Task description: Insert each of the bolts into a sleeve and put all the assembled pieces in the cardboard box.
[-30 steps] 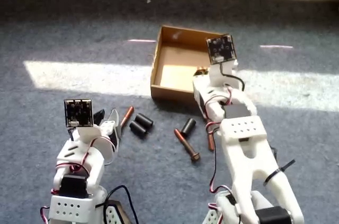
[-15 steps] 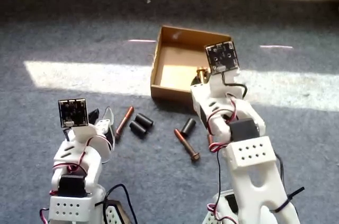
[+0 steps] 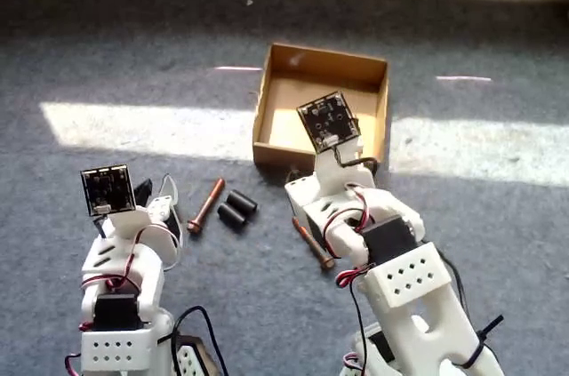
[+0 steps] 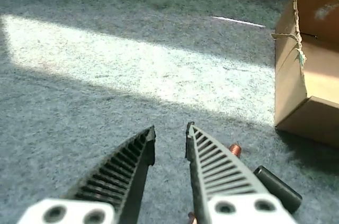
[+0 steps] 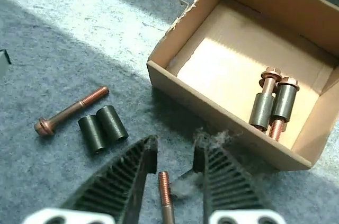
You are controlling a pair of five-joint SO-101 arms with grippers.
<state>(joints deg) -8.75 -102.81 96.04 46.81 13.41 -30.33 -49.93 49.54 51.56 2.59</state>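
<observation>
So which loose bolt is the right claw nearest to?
The bolt lying just under the right claw, its threaded end showing between the fingers. A second bolt lies farther off beside two sleeves.

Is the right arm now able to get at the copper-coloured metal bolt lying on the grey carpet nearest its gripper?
Probably yes: the right gripper is open, the copper-coloured metal bolt lies bare between its jaws, and the two dark cylindrical sleeves lie apart.

Coppery metal bolts (image 5: 71, 111) — matt cardboard box (image 5: 212, 105), fuzzy carpet (image 3: 133, 56)
</observation>
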